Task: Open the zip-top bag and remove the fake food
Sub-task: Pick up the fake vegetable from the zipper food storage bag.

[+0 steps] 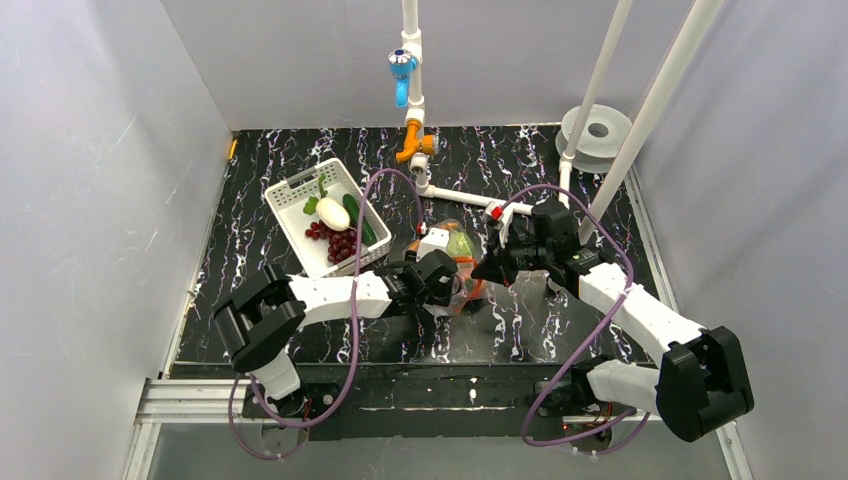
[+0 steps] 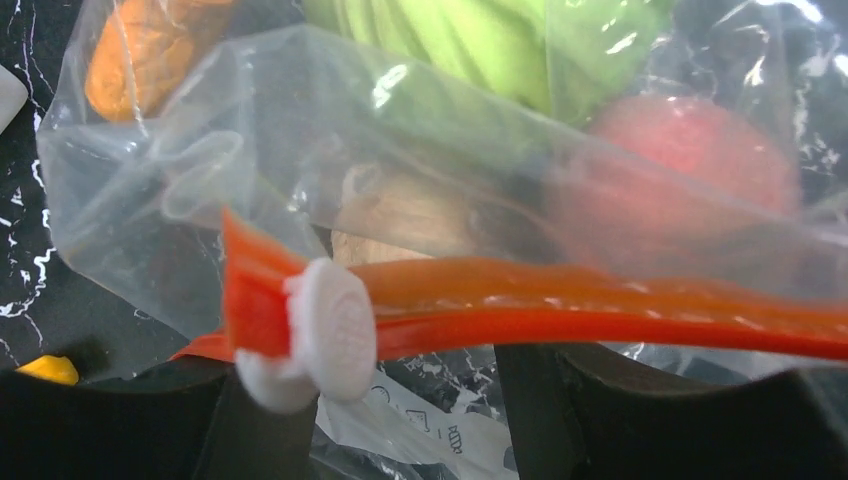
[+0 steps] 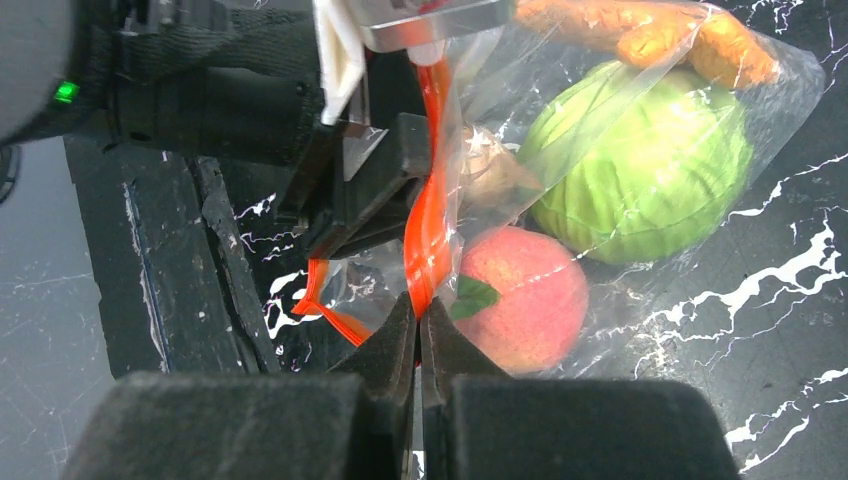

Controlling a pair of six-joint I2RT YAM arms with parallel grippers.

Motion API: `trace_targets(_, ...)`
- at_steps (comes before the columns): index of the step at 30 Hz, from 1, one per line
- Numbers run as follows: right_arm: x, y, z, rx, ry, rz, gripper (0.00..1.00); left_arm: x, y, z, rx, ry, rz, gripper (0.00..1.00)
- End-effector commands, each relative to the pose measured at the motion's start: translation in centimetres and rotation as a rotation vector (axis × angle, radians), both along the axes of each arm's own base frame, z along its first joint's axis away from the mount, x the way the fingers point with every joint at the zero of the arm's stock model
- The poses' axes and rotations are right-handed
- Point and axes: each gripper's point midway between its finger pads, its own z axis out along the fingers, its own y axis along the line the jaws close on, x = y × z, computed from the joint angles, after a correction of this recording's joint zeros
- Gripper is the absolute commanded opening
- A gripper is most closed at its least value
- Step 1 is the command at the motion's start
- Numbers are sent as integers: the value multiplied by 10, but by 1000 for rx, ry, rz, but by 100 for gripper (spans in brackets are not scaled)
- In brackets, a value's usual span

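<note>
While I watch from above, the black, white-veined surface [image 1: 520,330] has open room near and to the right of the arms. A white slotted basket [image 1: 290,240] sits to the far left and a white pipe frame [image 1: 460,195] runs just behind the work.

The zip-top bag [image 2: 130,180] lies mid-surface between both grippers, clear and crinkly. Its body reaches toward the far edge and its mouth faces the arm bases. The orange-red zip strip [image 2: 600,310] is the long axis, stretched from one gripper to the other, with a round white ribbed slider [image 2: 330,330] at its left end.

Inside the bag I see a smooth green round vegetable [image 3: 640,170], a pink-red peach [image 3: 520,295] nearest the mouth and a knobbly orange piece [image 3: 660,35] at the far side.

My right gripper [image 3: 420,320] is pressed together, pinching the strip. My left gripper [image 2: 400,400] is spread, with the strip crossing just above its fingers.
</note>
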Motion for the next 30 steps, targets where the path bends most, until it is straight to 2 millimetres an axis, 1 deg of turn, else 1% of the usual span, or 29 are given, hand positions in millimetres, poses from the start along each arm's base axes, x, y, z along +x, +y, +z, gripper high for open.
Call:
trace_targets(1,0,2,-1,10,-18,12,1,17,8,1,33,-42,67,58)
trace_targets(8,0,2,-2,8,-19,16,1,23,12,-12,82,-17,114,58)
trace_targets(10,0,2,-3,6,-19,16,1,24,13,-14,87,-13,123,56)
trace_targets(13,0,2,-3,3,-20,18,1,25,17,-17,92,-6,139,46)
trace_targets(15,0,2,-4,2,-20,19,1,25,18,-19,93,1,141,36)
trace_targets(17,0,2,-4,1,-20,21,1,24,18,-18,86,11,132,24)
trace_targets(18,0,2,-4,1,-19,20,1,23,17,-16,77,16,123,20)
trace_targets(20,-1,2,-5,0,-17,23,1,20,14,-11,57,18,98,15)
trace_targets(25,-1,1,-6,-5,-19,24,1,15,12,14,-10,-4,56,8)
trace_targets(27,-1,1,-6,-6,-20,24,1,13,15,20,-25,-14,55,7)
trace_targets(29,-1,1,-6,-5,-23,26,1,11,18,23,-34,-19,56,1)
trace_targets(30,-1,1,-6,-6,-22,25,1,10,18,24,-41,-20,53,0)
